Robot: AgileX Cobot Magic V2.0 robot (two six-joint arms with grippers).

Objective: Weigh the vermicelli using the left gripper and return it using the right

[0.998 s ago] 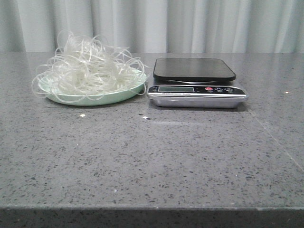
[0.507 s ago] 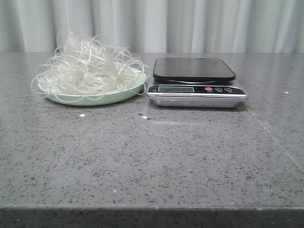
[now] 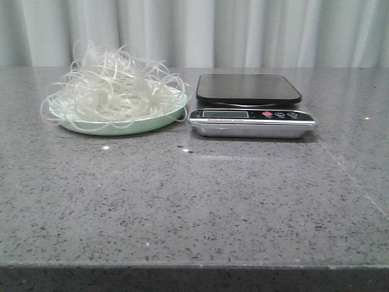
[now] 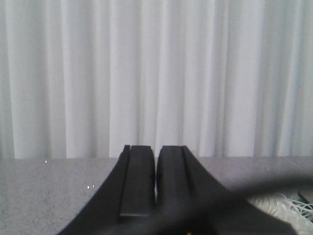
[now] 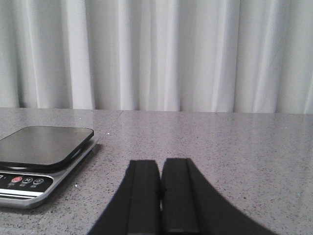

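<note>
The vermicelli (image 3: 115, 85) is a fluffy tangle of whitish strands heaped on a mint-green plate (image 3: 130, 126) at the table's back left. A kitchen scale (image 3: 249, 89) with a black platform and silver front stands just right of the plate, with nothing on it. Neither gripper shows in the front view. In the left wrist view my left gripper (image 4: 155, 159) is shut and empty, with a few vermicelli strands (image 4: 286, 203) at the frame's lower right edge. In the right wrist view my right gripper (image 5: 161, 169) is shut and empty, with the scale (image 5: 41, 144) off to its left.
White curtains (image 3: 243, 30) hang behind the grey speckled table (image 3: 194, 201). A dark blurred cable (image 4: 254, 193) crosses the left wrist view in front of the fingers.
</note>
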